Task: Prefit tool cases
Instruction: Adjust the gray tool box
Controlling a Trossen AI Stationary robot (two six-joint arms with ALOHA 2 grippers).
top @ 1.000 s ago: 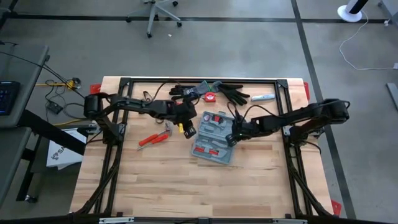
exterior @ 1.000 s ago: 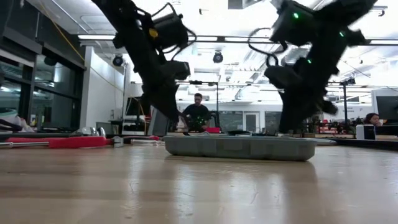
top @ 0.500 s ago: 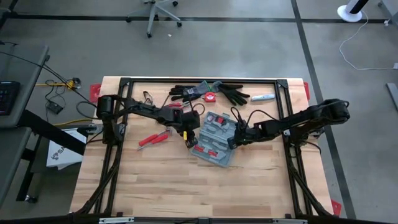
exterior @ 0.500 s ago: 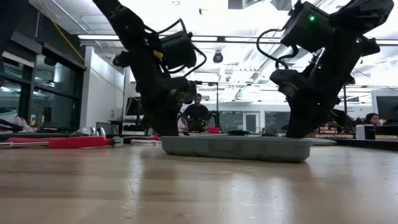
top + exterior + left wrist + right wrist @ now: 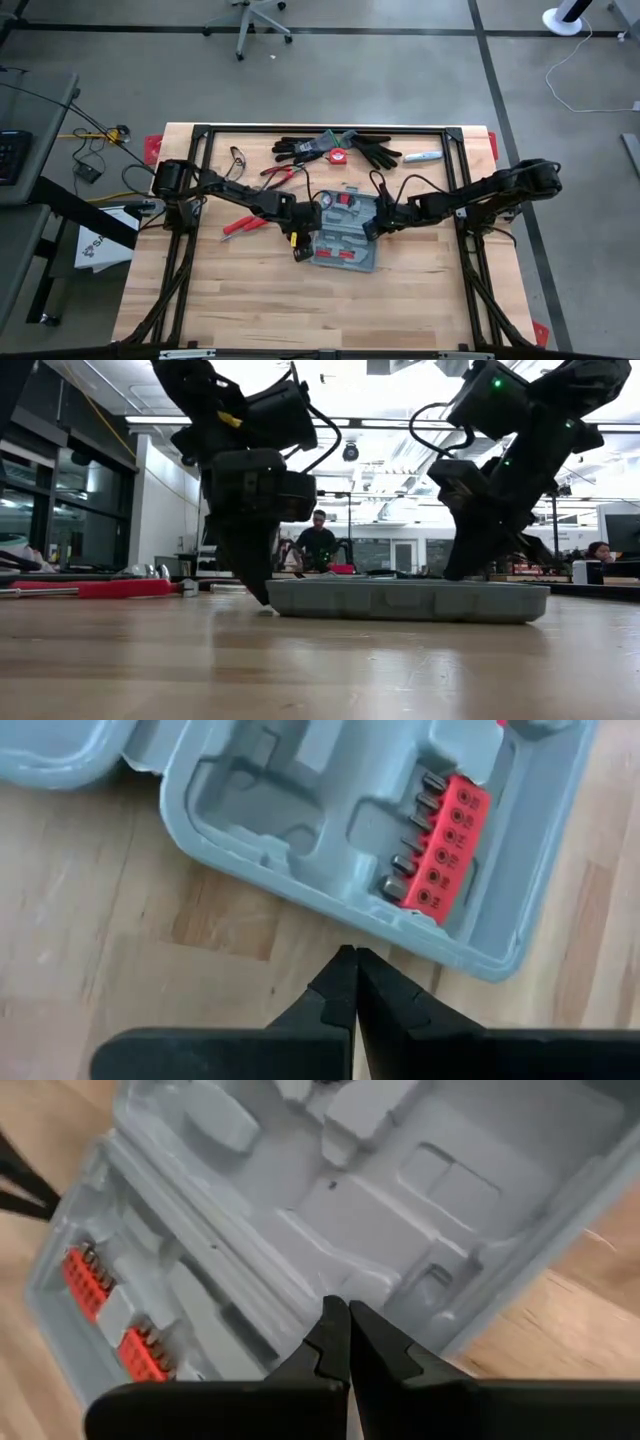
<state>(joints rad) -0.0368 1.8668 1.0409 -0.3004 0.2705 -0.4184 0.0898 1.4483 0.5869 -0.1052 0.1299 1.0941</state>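
The flat grey-blue plastic tool case lies open on the wooden table between two tightly closed grippers, the left gripper at one end, the right gripper over its grey inside.

No lettering, label, brand or number can be read on anything in these views.

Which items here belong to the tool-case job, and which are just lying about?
Job: open tool case; left gripper and right gripper, both shut at its sides.
Lying about: red-handled pliers, black gloves, tape measure.
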